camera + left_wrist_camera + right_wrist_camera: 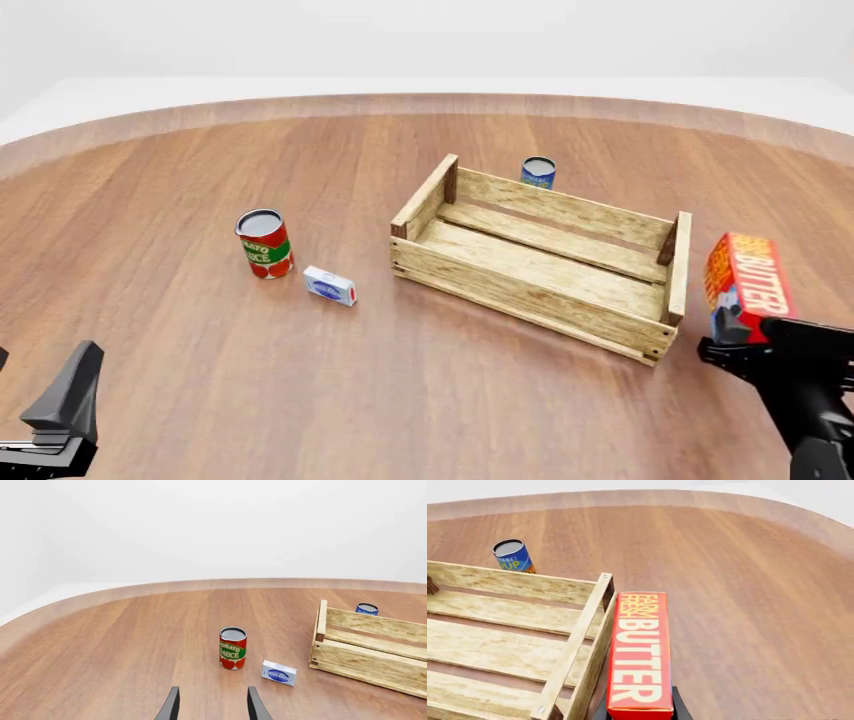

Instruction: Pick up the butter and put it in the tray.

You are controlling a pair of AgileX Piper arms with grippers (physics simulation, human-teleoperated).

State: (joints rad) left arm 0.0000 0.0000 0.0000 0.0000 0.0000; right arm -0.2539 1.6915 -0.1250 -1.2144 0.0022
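Note:
The butter [747, 275] is a red-orange carton with white lettering. My right gripper [729, 330] is shut on its near end and holds it tilted up, just outside the right end wall of the tray [521, 290]. In the right wrist view the butter [639, 650] lies alongside the tray's end slat [577, 645], with the right gripper [640, 713] at its near end. The tray, a light wooden slat crate, holds nothing that I can see. My left gripper [38, 388] is open and holds nothing at the near left; it also shows in the left wrist view [213, 707].
A tomato sauce can [263, 243] and a small white-and-blue box [328, 286] stand left of the tray. A blue can [538, 172] stands behind the tray's far wall. The table's curved far edge [427, 100] runs across the back.

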